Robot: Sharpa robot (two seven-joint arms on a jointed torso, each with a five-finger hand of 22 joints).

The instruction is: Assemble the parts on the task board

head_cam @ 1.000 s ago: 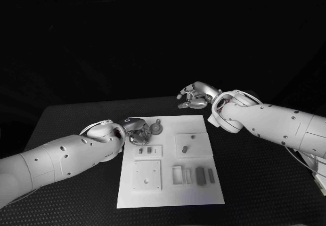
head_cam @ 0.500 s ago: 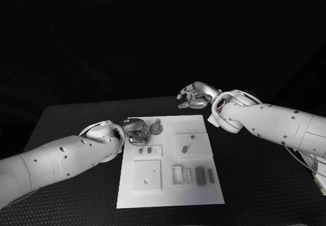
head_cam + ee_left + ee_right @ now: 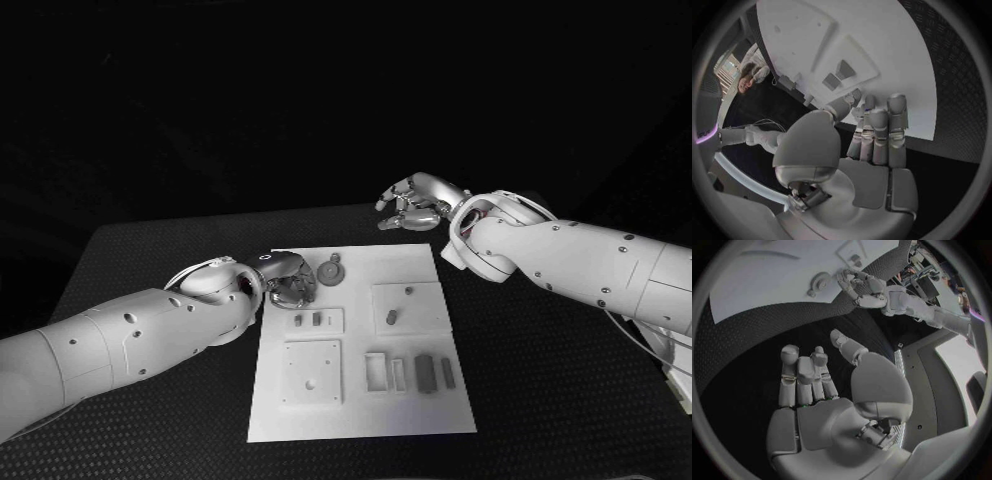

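Left hand (image 3: 289, 278) is down at the board's (image 3: 361, 410) far left corner, fingers loosely curled and apart, holding nothing, beside the round part (image 3: 333, 271). Right hand (image 3: 415, 203) is hanging over the desk (image 3: 562, 380) beyond the board's far edge, fingers apart, empty. Small grey parts (image 3: 427, 371) are lying on the board.

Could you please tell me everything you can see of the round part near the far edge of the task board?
The round part is a small grey disc with a darker centre and a short tab toward the far edge, seemingly plastic. It lies flat on the white task board, near its far left corner. The left hand is right beside it, fingers at its rim; actual contact cannot be told. The right wrist view shows it too, lying flat.
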